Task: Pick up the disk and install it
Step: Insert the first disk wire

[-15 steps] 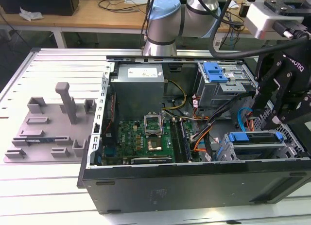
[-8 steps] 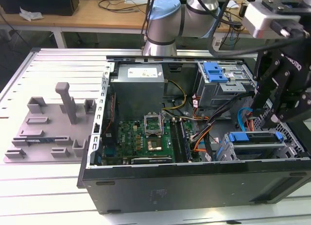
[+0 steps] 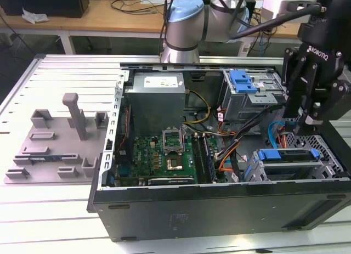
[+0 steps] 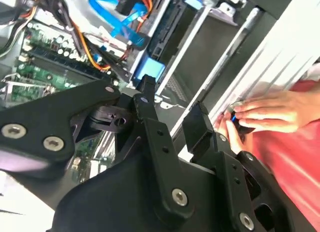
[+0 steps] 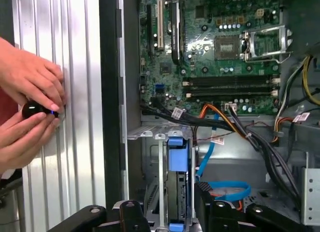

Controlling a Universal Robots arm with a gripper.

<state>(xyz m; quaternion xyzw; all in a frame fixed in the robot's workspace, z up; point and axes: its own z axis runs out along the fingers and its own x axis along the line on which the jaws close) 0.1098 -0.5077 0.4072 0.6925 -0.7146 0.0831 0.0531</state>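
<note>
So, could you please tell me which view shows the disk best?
The first wrist view: the disk sits close, centred and edge-on. The exterior view shows it from farther off; the second wrist view, its blue end.

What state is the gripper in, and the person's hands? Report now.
Gripper: open, empty, over the disk.
Person's hands: closed around a small dark round object.

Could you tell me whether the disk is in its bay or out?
In: the disk sits in the cage; the tool is open and empty.
</note>
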